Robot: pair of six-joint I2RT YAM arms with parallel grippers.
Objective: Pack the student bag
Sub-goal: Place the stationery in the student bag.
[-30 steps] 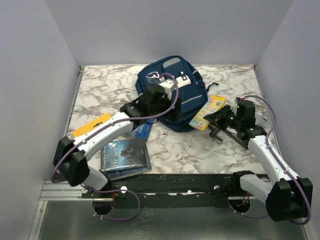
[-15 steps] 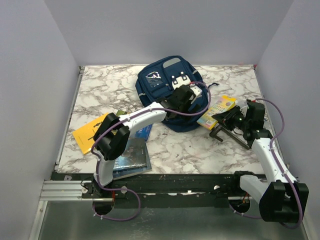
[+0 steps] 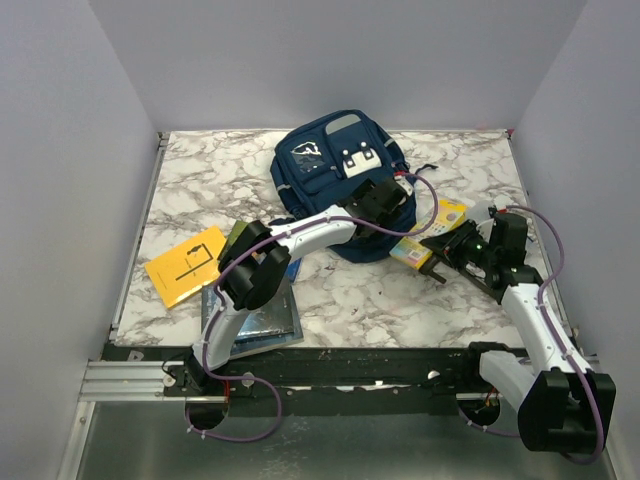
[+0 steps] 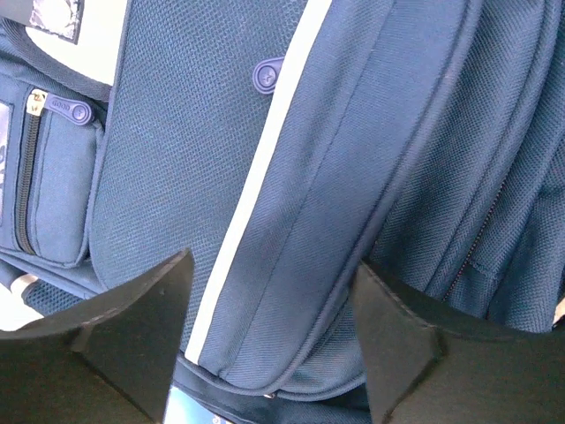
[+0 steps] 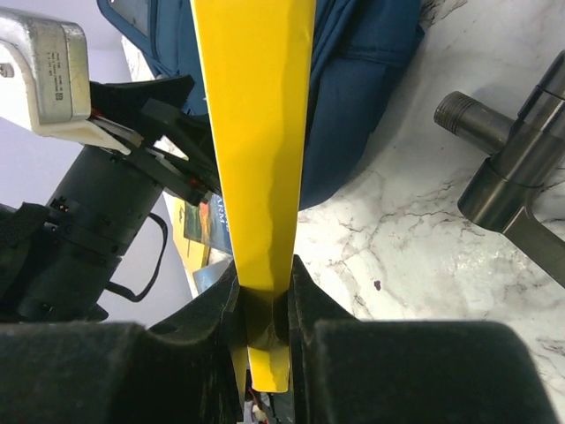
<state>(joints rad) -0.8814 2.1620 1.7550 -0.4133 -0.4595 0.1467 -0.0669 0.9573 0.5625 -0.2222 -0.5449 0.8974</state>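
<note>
Backpack (image 3: 330, 160): back-centre of worktop (image 3: 200, 180), seemingly closed. Left fingers (image 4: 132, 327): spread wide over its right flank, empty. Right fingers (image 5: 203, 353): pinching yellow booklet (image 5: 256, 132) edge-on, just beside the backpack. Risk: closed flap blocks entry; thin booklet buckles or slips.

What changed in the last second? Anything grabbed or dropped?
The left gripper came down over the student bag's right side, jaws open, empty; its elbow swung in, uncovering the orange notebook. The right gripper, shut on the yellow booklet, drifted slightly right. Nothing grabbed or dropped. Bag, notebook and dark book stayed put.
</note>
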